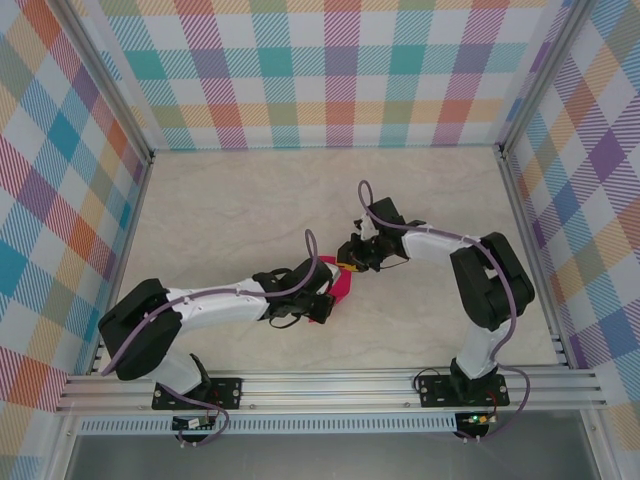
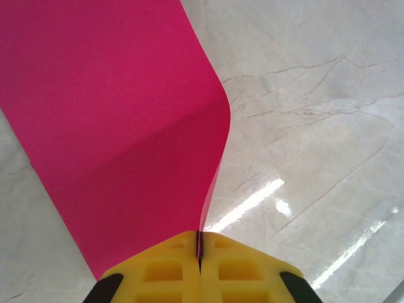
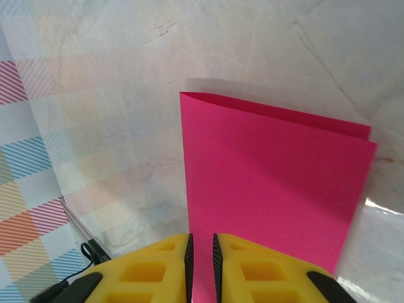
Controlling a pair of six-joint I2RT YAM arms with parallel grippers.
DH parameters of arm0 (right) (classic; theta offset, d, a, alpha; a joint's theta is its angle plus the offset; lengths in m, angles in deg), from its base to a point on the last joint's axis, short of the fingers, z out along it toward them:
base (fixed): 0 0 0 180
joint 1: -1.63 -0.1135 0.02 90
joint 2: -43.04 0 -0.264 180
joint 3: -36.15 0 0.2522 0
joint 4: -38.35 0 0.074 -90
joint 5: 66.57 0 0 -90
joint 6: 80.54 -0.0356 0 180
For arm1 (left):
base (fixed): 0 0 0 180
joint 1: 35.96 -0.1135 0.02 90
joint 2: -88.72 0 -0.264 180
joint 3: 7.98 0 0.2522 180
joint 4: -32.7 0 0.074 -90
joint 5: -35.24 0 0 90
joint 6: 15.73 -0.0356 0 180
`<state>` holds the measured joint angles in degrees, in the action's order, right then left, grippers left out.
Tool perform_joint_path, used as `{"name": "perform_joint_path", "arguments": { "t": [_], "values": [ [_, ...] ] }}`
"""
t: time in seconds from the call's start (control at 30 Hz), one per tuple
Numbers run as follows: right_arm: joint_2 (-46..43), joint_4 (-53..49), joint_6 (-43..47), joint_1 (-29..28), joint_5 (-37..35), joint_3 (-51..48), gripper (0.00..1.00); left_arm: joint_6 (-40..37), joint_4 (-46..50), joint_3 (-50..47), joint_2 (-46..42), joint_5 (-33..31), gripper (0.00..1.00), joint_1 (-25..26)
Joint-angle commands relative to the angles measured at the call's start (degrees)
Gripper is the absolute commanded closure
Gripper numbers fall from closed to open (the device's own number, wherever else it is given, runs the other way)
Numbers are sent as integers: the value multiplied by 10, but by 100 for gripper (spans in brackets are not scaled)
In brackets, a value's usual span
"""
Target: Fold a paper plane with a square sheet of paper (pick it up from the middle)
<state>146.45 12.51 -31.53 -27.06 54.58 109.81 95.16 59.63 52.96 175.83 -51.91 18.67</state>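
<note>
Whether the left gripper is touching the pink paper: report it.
Touching. The left wrist view shows the left gripper shut on the pink paper, its edge pinched in the seam between the yellow fingers.

Pink paper (image 1: 338, 285) (image 2: 126, 126) (image 3: 271, 183) is folded double into a strip, kinda bowed, lifted above the table's (image 1: 250, 210) middle.

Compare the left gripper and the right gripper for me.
The left gripper is pinched shut on the pink paper; the right gripper stands slightly open, paper in the gap. The paper bows at the left one, looks flat and folded at the right. Both are yellow.
</note>
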Motion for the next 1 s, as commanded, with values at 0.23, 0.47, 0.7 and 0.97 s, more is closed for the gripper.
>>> {"name": "perform_joint_path", "arguments": {
  "t": [0.23, 0.47, 0.7, 0.97],
  "values": [
    [73, -51, 48, -18, -8, 47, 83, -8, -16, 3, 3, 45, 100, -35],
    [93, -79, 58, -25, -57, 51, 86, -8, -27, -3, 10, 73, 100, -64],
    [94, -87, 63, -25, -68, 48, 86, -12, -34, -3, 24, 94, 100, -97],
    [93, -88, 62, -25, -71, 49, 86, -3, -33, -3, 44, 97, 100, -107]
  ]
}}
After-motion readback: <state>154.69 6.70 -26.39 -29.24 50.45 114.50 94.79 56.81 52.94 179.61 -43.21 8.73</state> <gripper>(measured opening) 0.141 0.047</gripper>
